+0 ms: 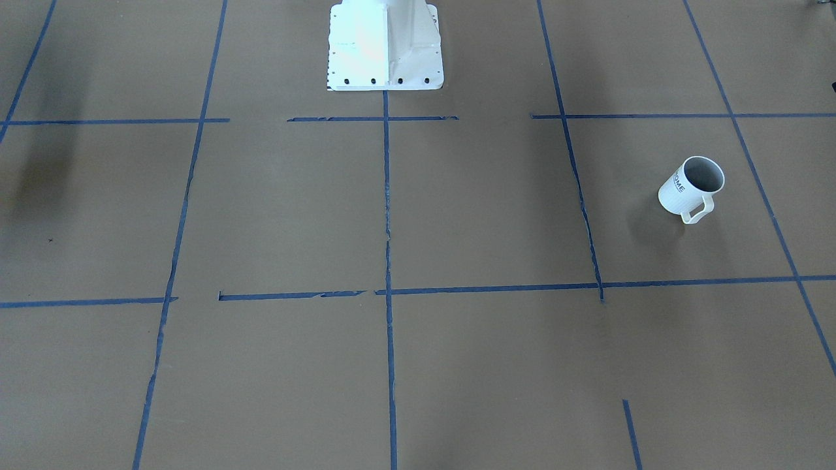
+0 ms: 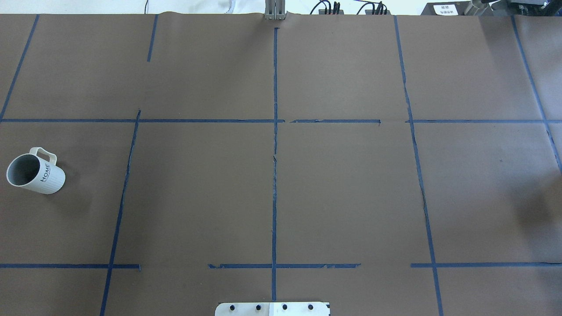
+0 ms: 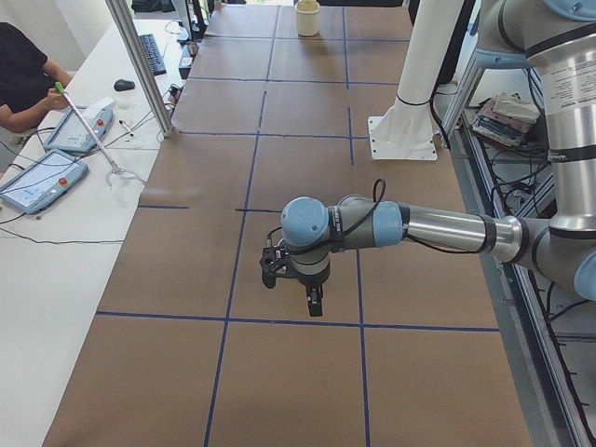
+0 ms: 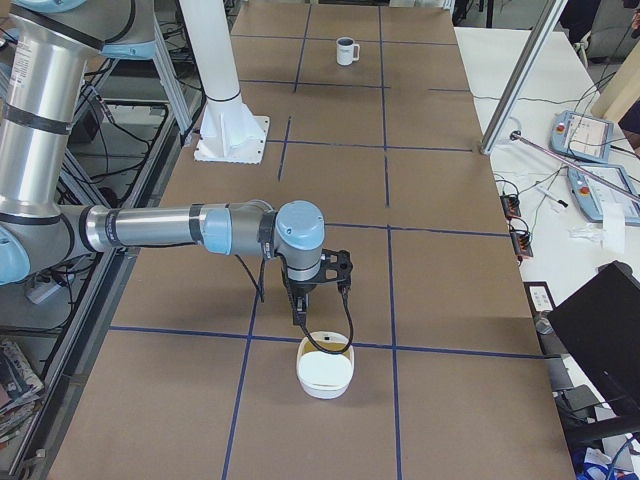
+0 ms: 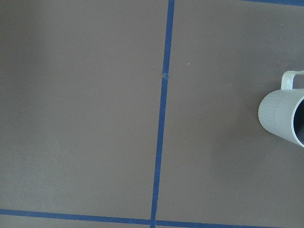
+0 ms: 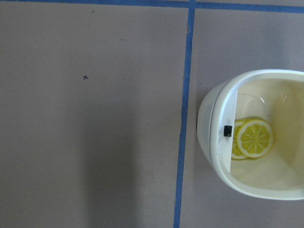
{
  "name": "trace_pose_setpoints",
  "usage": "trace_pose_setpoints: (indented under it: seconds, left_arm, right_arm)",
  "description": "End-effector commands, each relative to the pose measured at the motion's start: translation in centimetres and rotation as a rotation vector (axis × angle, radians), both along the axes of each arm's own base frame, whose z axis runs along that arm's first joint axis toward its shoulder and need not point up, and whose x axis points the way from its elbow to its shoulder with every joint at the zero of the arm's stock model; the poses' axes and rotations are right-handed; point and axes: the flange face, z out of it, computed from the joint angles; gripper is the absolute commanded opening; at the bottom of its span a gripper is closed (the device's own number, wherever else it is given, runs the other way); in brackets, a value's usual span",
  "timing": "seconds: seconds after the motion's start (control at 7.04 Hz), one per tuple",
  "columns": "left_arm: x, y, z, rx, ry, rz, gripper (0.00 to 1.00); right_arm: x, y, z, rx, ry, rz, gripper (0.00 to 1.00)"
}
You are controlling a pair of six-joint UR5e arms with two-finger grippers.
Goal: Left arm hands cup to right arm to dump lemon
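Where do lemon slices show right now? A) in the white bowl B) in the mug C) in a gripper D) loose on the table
A: the right wrist view shows lemon slices lying inside the white bowl; what shows of the inside of the cup is plain grey.

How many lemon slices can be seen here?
2. Both lie in the bowl, overlapping: the front slice covers part of the back slice. More could be hidden under them or inside the mug.
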Motion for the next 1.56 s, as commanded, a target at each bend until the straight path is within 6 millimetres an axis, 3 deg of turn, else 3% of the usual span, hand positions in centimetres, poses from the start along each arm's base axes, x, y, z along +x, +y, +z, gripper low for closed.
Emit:
trace_pose_setpoints:
  seconds: [0.0, 1.42]
  left_arm:
    - [0.05, -0.06, -0.22, 0.01, 0.005, -0.002, 1.0]
    - [0.13, -0.75, -1.04, 0.03, 0.009, -0.001, 1.0]
  right_arm:
    - [-0.31, -0.04, -0.61, 0.002, -0.053, 0.003, 1.0]
    - [-0.36, -0.25, -0.93, 0.01, -0.061, 0.003, 1.0]
